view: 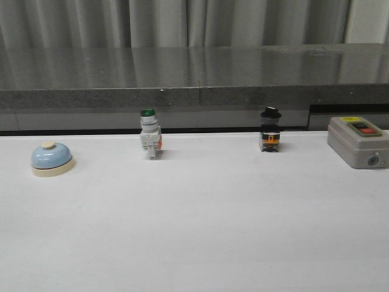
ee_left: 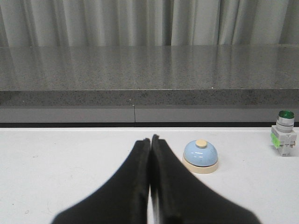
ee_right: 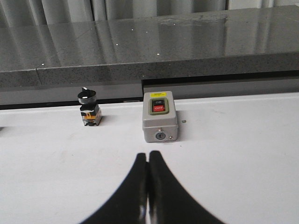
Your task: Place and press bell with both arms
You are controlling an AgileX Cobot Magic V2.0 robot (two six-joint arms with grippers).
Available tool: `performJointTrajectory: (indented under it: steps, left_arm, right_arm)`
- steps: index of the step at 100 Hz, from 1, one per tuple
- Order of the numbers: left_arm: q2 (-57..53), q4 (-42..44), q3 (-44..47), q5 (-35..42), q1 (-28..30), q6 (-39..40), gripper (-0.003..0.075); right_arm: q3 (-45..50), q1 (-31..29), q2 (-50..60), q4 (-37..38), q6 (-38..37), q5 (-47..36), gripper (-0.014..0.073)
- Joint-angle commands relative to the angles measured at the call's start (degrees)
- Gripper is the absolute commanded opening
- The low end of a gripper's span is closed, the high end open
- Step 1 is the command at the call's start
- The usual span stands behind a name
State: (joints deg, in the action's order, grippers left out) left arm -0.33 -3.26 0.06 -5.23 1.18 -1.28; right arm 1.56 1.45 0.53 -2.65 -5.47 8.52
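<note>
The bell [view: 51, 159], a light-blue dome on a cream base with a cream button, stands on the white table at the far left. It also shows in the left wrist view [ee_left: 201, 156], just beyond and beside my left gripper [ee_left: 150, 139], which is shut and empty, apart from the bell. My right gripper [ee_right: 148, 155] is shut and empty, a little short of the grey switch box [ee_right: 160, 116]. Neither arm shows in the front view.
A green-capped white push-button switch [view: 149, 134] stands left of centre, also in the left wrist view [ee_left: 283, 134]. A black-knobbed switch [view: 270, 129] stands right of centre. A grey box with a red button [view: 358, 142] sits at the far right. A dark stone ledge [view: 194, 73] runs behind the table.
</note>
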Motion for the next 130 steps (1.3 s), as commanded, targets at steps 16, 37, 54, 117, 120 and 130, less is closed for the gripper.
performJointTrajectory:
  steps: [16, 37, 54, 117, 120, 130]
  left_arm:
    - [-1.85, -0.10, 1.28, 4.19, 0.06, 0.52, -0.0019]
    - [-1.85, -0.10, 1.28, 4.19, 0.06, 0.52, -0.0019]
    - [-1.85, -0.10, 1.28, 4.19, 0.06, 0.52, -0.0019]
    - [1.82, -2.89, -8.61, 0.37, 0.06, 0.52, -0.0019]
    - [2.65, -2.89, -9.70, -0.44, 0.06, 0.52, -0.0019]
    - [5.95, -2.89, -13.73, -2.58, 0.06, 0.52, -0.0019]
  right_arm:
    - [-0.06, -0.31, 0.39, -0.01, 0.19, -4.46, -0.0069]
    - [-0.06, -0.31, 0.39, -0.01, 0.19, -4.46, -0.0069]
    - [-0.06, -0.31, 0.39, -0.01, 0.19, -4.46, -0.0069]
    - [-0.06, -0.31, 0.39, -0.01, 0.19, -4.46, -0.0069]
    - [-0.06, -0.31, 0.39, -0.01, 0.19, -4.46, -0.0069]
    - [-0.06, -0.31, 0.39, -0.01, 0.19, -4.46, -0.0069]
